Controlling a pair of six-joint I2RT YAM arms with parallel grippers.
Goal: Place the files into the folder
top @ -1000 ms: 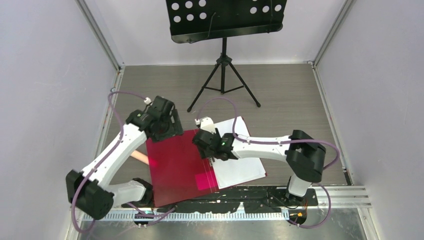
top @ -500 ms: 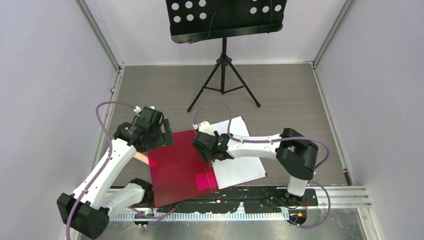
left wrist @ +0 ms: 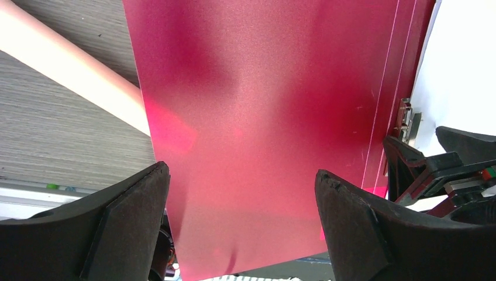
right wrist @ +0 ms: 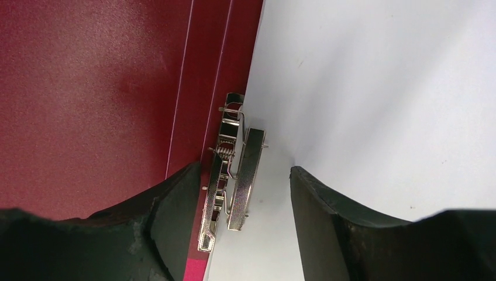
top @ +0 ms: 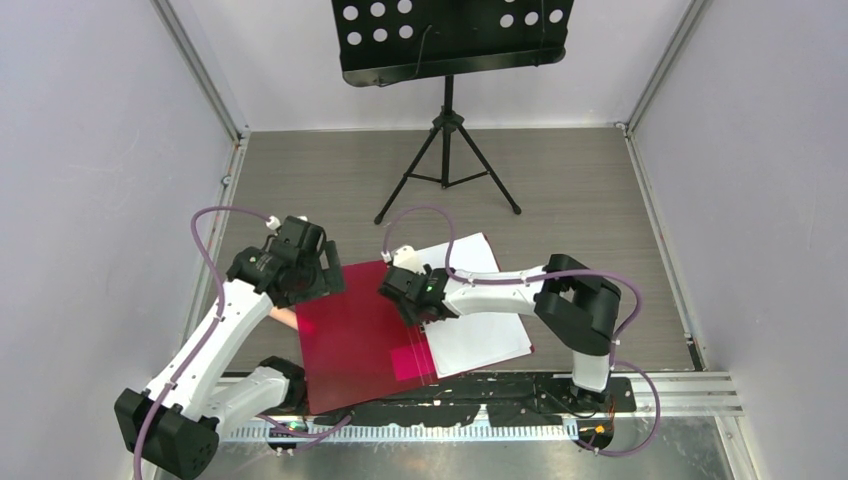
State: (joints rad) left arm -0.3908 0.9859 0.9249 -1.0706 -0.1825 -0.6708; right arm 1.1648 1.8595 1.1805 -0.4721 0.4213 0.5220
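Note:
The red folder [top: 350,330] lies open on the table with its cover flat to the left and a pink patch [top: 408,360] near the spine. The white files [top: 482,325] lie on its right half. My left gripper [top: 318,277] is open and empty, hovering over the cover's far left part; the left wrist view shows the cover [left wrist: 257,117] between and below its spread fingers [left wrist: 241,175]. My right gripper [top: 413,300] is open and low over the spine. In the right wrist view its fingers [right wrist: 244,170] straddle the metal spring clip [right wrist: 231,170], which sits at the edge of the white sheets [right wrist: 380,88].
A black music stand on a tripod [top: 447,130] stands at the back of the table. A peach-coloured strip [top: 283,317] pokes out from under the folder's left edge. Grey walls close in the left and right sides. A black rail runs along the near edge [top: 480,385].
My left gripper has drawn back to the left and toward me, off the cover's far corner. My right gripper has come down low over the spine. Folder and files have not moved.

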